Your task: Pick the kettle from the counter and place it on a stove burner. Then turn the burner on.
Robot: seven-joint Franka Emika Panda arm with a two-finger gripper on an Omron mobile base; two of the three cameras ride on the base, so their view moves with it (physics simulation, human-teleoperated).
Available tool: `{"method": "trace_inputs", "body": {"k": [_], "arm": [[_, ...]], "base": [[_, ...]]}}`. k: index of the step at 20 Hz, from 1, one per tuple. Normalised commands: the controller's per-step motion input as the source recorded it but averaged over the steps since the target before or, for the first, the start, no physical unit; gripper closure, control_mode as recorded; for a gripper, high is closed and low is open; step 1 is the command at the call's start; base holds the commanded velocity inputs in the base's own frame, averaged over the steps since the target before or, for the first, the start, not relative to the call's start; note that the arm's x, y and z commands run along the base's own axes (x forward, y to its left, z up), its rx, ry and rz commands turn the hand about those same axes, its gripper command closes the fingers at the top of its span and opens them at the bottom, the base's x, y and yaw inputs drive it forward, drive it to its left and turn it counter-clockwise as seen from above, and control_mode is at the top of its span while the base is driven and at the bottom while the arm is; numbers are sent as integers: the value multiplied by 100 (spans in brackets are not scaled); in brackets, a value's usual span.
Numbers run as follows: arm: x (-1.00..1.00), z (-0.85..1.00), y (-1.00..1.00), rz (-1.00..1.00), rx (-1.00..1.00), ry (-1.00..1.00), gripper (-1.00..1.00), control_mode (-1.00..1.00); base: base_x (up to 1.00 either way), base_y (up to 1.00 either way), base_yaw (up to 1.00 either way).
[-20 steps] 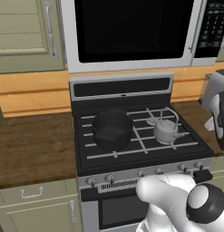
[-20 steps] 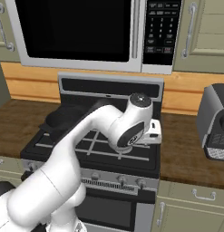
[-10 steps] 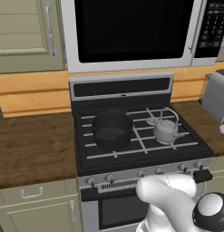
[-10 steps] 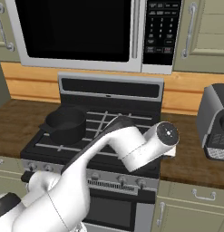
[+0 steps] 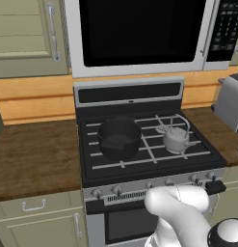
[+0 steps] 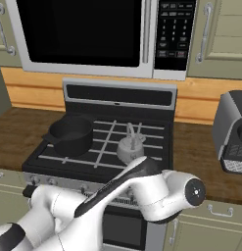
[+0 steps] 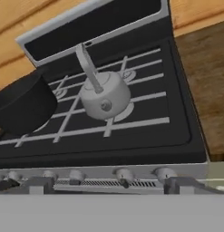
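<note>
One kettle (image 5: 177,139) stands upright on the stove (image 5: 144,166), on the grate at about 2 o'clock from the stove's middle in the left base view; from the right base view the kettle (image 6: 130,148) sits on the right side of the grates, toward the front, its thin wire handle arched above the lid. One black pot (image 5: 119,138) sits on the burner at 9 o'clock of the kettle, well apart from it. Along the stove's front edge in the hand view, about five knobs (image 7: 124,175) run in a row. The hand (image 7: 104,190) has its two dark fingertips spread wide at the bottom of that view, holding nothing. Brown wood surface (image 5: 33,157) flanks the stove on both sides. One coffee machine stands at 3 o'clock, one microwave (image 5: 139,34) at 12.
</note>
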Motion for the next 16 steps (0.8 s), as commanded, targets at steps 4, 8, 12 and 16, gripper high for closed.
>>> {"method": "trace_inputs", "body": {"k": [4, 8, 12, 16], "arm": [[21, -87, 11, -21, 19, -6, -100, -100], [26, -73, 0, -16, 21, -8, -100, -100], [34, -40, 7, -14, 8, -2, -100, -100], [33, -3, 7, -9, -1, 1, -100, -100]], "base": [[0, 0, 0], [0, 0, 0], [0, 0, 0], [0, 0, 0]]}}
